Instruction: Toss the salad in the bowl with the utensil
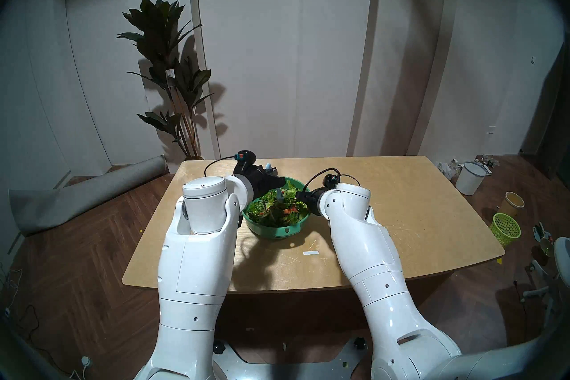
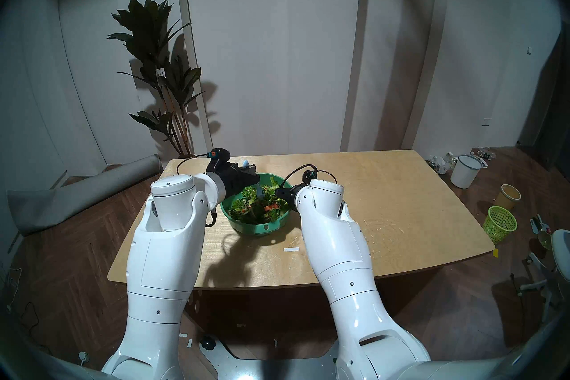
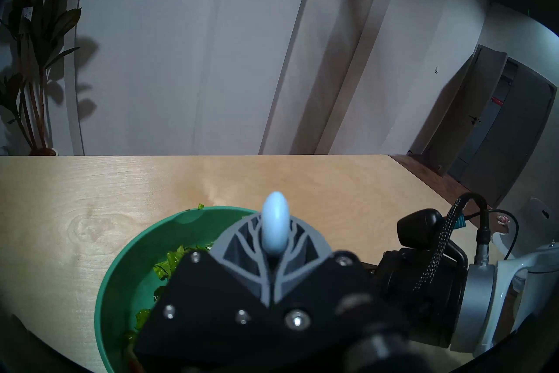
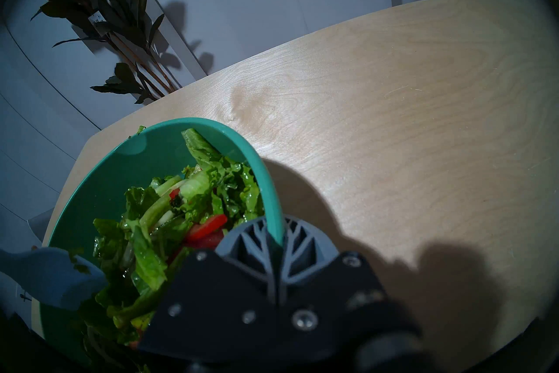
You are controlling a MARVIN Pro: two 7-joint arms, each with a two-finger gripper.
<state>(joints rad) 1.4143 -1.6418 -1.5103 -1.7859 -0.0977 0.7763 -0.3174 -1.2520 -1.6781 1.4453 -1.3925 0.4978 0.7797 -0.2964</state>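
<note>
Now my left gripper [image 3: 273, 266] clamps the spoon [image 3: 274, 224] nearly upright, head down in the salad [image 4: 181, 212]; my right gripper [image 4: 276, 245] pinches the bowl [image 4: 266, 175] rim opposite.

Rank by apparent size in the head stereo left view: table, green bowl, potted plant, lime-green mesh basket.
1. table
2. potted plant, though it stands farther off
3. green bowl
4. lime-green mesh basket
</note>
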